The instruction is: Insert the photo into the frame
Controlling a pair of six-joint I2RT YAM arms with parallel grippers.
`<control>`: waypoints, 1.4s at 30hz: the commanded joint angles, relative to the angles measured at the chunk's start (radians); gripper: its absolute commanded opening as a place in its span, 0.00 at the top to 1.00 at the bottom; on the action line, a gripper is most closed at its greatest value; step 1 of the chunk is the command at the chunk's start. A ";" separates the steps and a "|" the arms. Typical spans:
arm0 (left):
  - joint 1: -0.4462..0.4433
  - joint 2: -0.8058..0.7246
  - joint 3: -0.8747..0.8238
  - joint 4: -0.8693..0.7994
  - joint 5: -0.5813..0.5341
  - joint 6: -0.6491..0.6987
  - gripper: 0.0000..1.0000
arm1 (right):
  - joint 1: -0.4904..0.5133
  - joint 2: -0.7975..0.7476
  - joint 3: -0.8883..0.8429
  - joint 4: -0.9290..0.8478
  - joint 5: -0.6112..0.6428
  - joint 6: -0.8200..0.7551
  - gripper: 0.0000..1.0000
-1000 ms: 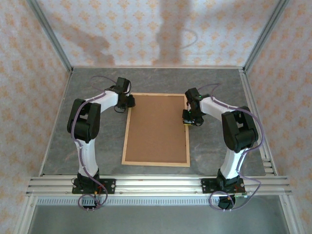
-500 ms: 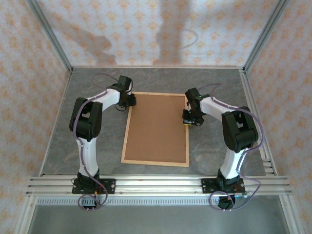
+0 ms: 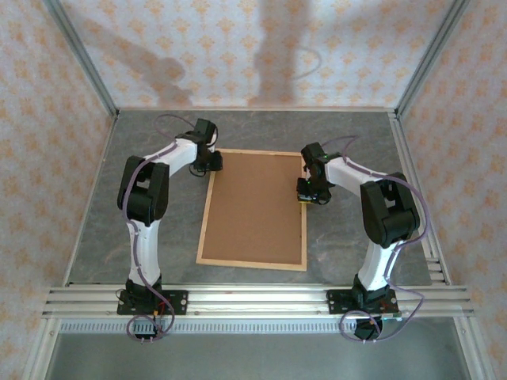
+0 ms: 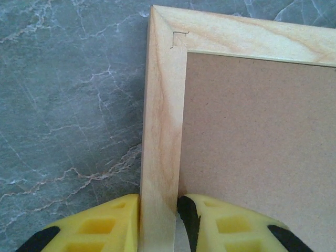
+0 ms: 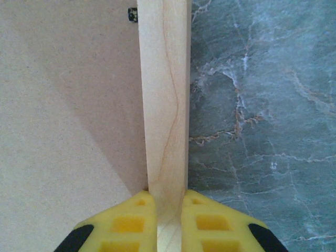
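The frame (image 3: 252,264) of light wood lies flat on the grey marble table, its opening filled by a brown backing board (image 3: 255,206). The photo is hidden. My left gripper (image 3: 211,162) is on the left strip next to the far-left corner. In the left wrist view its yellow fingers (image 4: 105,226) pinch that strip (image 4: 160,131), and the left gripper (image 4: 157,220) is shut on it. My right gripper (image 3: 306,198) clamps the right strip in its far half. The right wrist view has the right gripper (image 5: 168,220) shut on that strip (image 5: 164,105).
Bare grey marble (image 3: 119,222) runs along both long sides of the frame. Patterned walls and metal posts (image 3: 83,59) close the workspace at the left, right and back. A rail (image 3: 253,301) crosses the near edge. A small black tab (image 5: 133,14) sits beside the right strip.
The left gripper has shifted a little toward the far-left corner. The frame's left side has moved slightly away from the arms' bases. The right gripper has stayed in place.
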 commanded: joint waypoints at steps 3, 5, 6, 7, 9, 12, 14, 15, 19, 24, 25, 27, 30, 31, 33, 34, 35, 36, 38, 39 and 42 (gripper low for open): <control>-0.060 0.093 0.013 -0.139 0.131 0.052 0.71 | 0.004 0.064 -0.006 0.040 0.033 -0.015 0.87; -0.060 0.099 0.021 -0.149 0.129 0.055 0.70 | 0.003 0.064 -0.005 0.037 0.033 -0.014 0.87; -0.060 0.101 0.023 -0.151 0.131 0.058 0.70 | 0.003 0.063 -0.005 0.038 0.033 -0.014 0.87; -0.061 0.102 0.023 -0.151 0.129 0.058 0.70 | 0.003 0.064 -0.004 0.038 0.034 -0.014 0.87; -0.060 0.099 0.026 -0.150 0.128 0.054 0.70 | 0.003 0.065 -0.003 0.037 0.034 -0.014 0.87; -0.061 0.073 0.019 -0.130 0.113 0.039 0.68 | 0.003 0.068 -0.003 0.036 0.037 -0.013 0.87; -0.059 0.044 0.014 -0.108 0.100 0.020 0.64 | 0.004 0.067 -0.003 0.035 0.042 -0.016 0.87; -0.057 0.025 0.006 -0.090 0.095 0.009 0.63 | 0.003 0.064 -0.005 0.035 0.044 -0.016 0.87; -0.044 -0.053 -0.040 -0.029 0.119 -0.041 0.62 | 0.003 0.051 -0.008 0.028 0.063 -0.019 0.88; -0.039 -0.156 -0.178 0.079 0.204 -0.116 0.62 | 0.004 0.011 -0.030 0.007 0.096 -0.020 0.88; -0.038 -0.173 -0.202 0.097 0.211 -0.130 0.62 | 0.003 0.003 -0.033 0.004 0.109 -0.022 0.88; -0.031 -0.207 -0.246 0.130 0.195 -0.151 0.60 | 0.000 -0.012 -0.036 -0.007 0.131 -0.026 0.88; 0.009 -0.221 -0.266 0.140 0.141 -0.166 0.55 | -0.003 -0.019 -0.037 -0.004 0.125 -0.024 0.89; 0.025 -0.218 -0.265 0.140 0.136 -0.171 0.54 | -0.003 -0.018 -0.038 -0.003 0.119 -0.024 0.89; 0.053 -0.221 -0.271 0.147 0.104 -0.175 0.52 | -0.003 -0.011 -0.037 0.001 0.115 -0.023 0.89; 0.060 -0.221 -0.269 0.140 0.083 -0.169 0.52 | -0.003 -0.009 -0.036 0.000 0.114 -0.023 0.89; 0.064 -0.221 -0.264 0.126 0.063 -0.159 0.52 | -0.003 -0.005 -0.035 0.001 0.113 -0.021 0.89; 0.067 -0.222 -0.258 0.113 0.043 -0.150 0.52 | -0.002 -0.005 -0.035 0.002 0.112 -0.022 0.89; 0.070 -0.214 -0.252 0.104 0.026 -0.140 0.52 | -0.003 -0.001 -0.035 0.004 0.111 -0.022 0.89; 0.072 -0.205 -0.247 0.099 0.023 -0.136 0.53 | -0.003 0.002 -0.034 0.002 0.111 -0.023 0.89; 0.071 -0.174 -0.230 0.092 0.041 -0.129 0.58 | -0.003 0.012 -0.029 0.002 0.109 -0.027 0.89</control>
